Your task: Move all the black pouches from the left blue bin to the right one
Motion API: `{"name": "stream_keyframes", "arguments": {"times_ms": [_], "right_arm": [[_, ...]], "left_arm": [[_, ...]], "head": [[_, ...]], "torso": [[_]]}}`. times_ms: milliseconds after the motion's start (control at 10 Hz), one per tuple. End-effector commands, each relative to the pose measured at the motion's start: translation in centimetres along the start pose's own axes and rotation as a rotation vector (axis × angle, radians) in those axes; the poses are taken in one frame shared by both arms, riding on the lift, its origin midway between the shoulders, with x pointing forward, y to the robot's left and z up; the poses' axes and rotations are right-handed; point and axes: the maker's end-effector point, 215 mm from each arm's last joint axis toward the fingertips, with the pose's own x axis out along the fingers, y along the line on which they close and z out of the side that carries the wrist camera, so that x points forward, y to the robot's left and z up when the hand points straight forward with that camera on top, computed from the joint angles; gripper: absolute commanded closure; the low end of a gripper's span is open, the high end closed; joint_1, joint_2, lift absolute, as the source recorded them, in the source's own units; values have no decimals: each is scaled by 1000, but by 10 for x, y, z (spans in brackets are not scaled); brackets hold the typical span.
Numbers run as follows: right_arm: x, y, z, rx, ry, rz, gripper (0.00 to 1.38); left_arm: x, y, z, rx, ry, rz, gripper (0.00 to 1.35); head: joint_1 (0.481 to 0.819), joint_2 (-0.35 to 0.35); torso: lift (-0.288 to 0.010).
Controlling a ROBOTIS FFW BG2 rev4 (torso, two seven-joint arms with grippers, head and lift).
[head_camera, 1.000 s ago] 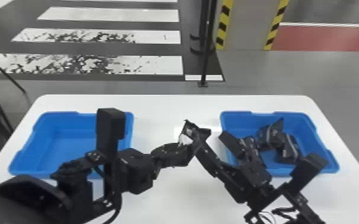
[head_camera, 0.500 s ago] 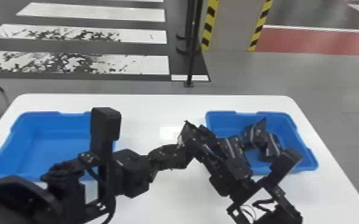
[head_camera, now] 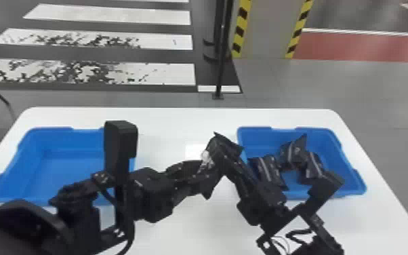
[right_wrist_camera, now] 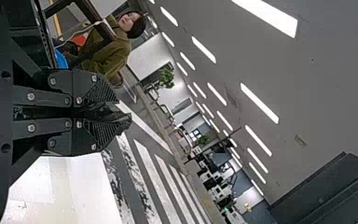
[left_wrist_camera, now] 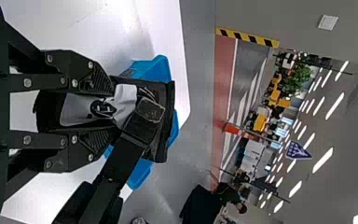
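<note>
In the head view, my left gripper (head_camera: 206,174) stands open over the table's middle, fingers parted beside a black pouch (head_camera: 226,146). My right gripper (head_camera: 225,161) meets it there from the right, shut on that pouch. In the left wrist view the pouch (left_wrist_camera: 165,121) lies across the tips of my left gripper (left_wrist_camera: 114,112). The right wrist view has my right gripper (right_wrist_camera: 116,115) closed with dark pouch material between its fingers. The left blue bin (head_camera: 57,142) shows a bare floor, partly hidden by my left arm. Three black pouches (head_camera: 269,171) lie in the right blue bin (head_camera: 352,169).
Both bins stand on a white table (head_camera: 186,122), with a gap between them that both arms cross. My right forearm passes over the right bin's near left corner. A thin black pole (head_camera: 221,67) rises beyond the table's far edge.
The head view has swung, shifting the table and bins in it. My left gripper's fingers have spread apart, while the pouch stays at the right gripper's tips.
</note>
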Motion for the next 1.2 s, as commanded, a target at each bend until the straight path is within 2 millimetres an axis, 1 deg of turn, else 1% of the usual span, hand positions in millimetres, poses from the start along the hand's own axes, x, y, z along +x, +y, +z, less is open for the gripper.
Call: {"name": "stream_keyframes", "arguments": {"times_ms": [0, 100, 200, 300, 400, 500, 600, 700, 800, 900, 1000, 1100], "right_arm": [[-2, -22, 16, -26, -21, -33, 1277], [-8, -50, 38, -72, -46, -80, 1277], [-18, -88, 67, -145, -73, -149, 1277], [-31, -137, 95, -242, -64, -234, 1277], [-46, -200, 109, -303, -33, -334, 1277], [-71, -269, 127, -398, 12, -455, 1277], [-88, -319, 124, -396, 55, -549, 1277], [-107, -351, 120, -390, 85, -619, 1199], [-117, -356, 127, -425, 76, -652, 625], [-120, -344, 133, -460, 50, -651, 121], [-127, -319, 140, -526, 21, -640, 71], [-138, -282, 148, -594, -15, -633, 151]], "left_arm": [[-1, -4, -12, -26, 16, -11, 179], [-4, -8, -25, -51, 33, -20, 108], [-9, -10, -33, -73, 38, -30, 124], [-21, -10, -33, -84, 24, -23, 124], [-38, -4, -29, -93, -6, 13, 124], [-57, 9, -29, -114, -31, 65, 124], [-77, 21, -32, -126, -41, 118, 124], [-93, 32, -38, -137, -39, 157, 124], [-109, 42, -33, -117, -71, 201, 124], [-126, 52, -24, -92, -118, 249, 121], [-143, 65, -13, -57, -173, 299, 121], [-163, 77, 2, -2, -238, 356, 121]], "head": [[695, -85], [695, -103], [695, -121], [695, -172], [695, -222], [695, -272], [695, -323], [695, -341], [695, -350], [695, -350], [695, -350], [695, -350]], "torso": [[-140], [-140], [-140], [-140], [-140], [-140], [-140], [-140], [-140], [-140], [-140], [-140]]}}
